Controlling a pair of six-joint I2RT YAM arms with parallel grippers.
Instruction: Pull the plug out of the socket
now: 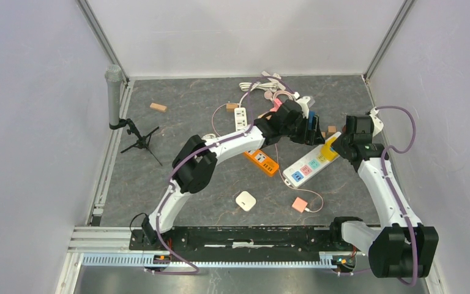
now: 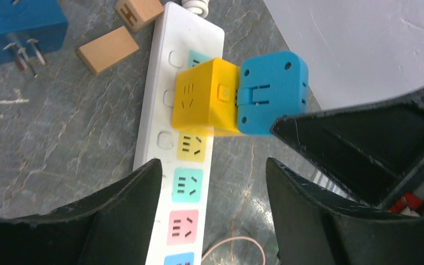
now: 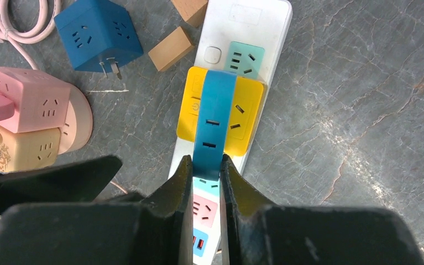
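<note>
Brightly and evenly lit from above, with only short, soft shadows. Slightly washed out on the pale walls (image 1: 238, 30). Sharp overhead; softly blurred and dark close to the jaws in both wrist views, mildly bent toward the edges.

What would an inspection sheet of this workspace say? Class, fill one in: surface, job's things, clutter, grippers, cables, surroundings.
Surface: grey marbled tabletop, no spills seen.
Job's things: blue plug seated in yellow cube adapter, which sits on white power strip.
Clutter: wooden blocks, dark blue cube, pink cube, orange strip, white square adapter.
Grippers: right gripper shut on blue plug; left gripper open over the strip.
Cables: pink cable coiled at the far side; purple cable along the right arm.
Surroundings: white walls; microphone on a tripod at the left.
</note>
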